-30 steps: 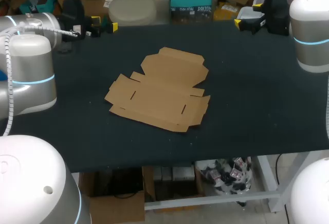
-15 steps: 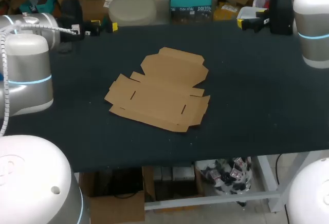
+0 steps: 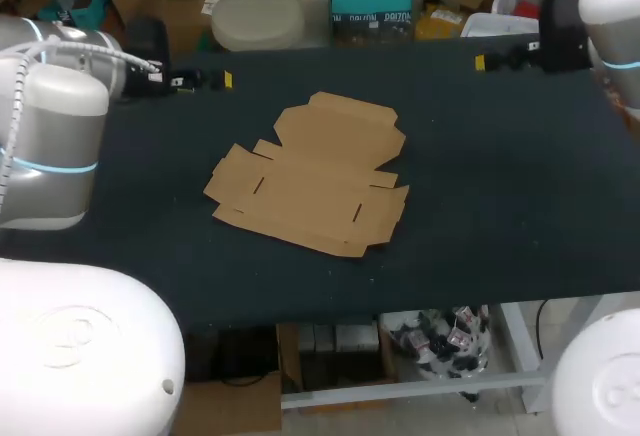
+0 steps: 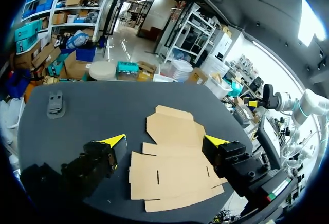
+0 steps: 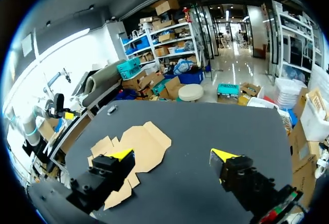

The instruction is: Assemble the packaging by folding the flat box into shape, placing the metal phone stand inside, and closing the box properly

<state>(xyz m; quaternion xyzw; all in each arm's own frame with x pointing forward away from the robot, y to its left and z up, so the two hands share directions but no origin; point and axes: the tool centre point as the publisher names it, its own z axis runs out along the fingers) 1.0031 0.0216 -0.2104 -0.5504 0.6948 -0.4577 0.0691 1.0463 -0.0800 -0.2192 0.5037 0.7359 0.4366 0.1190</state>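
A flat, unfolded brown cardboard box (image 3: pixel 310 174) lies in the middle of the black table (image 3: pixel 500 206). My left gripper (image 3: pixel 205 81) hovers open at the table's far left, well apart from the box. In the left wrist view the box (image 4: pixel 175 165) lies ahead of the open left gripper (image 4: pixel 164 142). A small grey metal phone stand (image 4: pixel 55 104) sits on the table beyond it, off to one side. My right gripper (image 3: pixel 505 56) is open at the far right. In the right wrist view the box (image 5: pixel 136 142) is ahead of the right gripper (image 5: pixel 172 154), with the stand (image 5: pixel 111 109) far behind the box.
My left arm's big grey links (image 3: pixel 55 146) stand over the table's left side and near left corner. The right arm's link (image 3: pixel 615 6) is at the far right corner. The table's front edge (image 3: pixel 400 308) runs below the box.
Both arms have moved. The right gripper has moved to the right and the left gripper a little toward the table's near side. The box has not moved.
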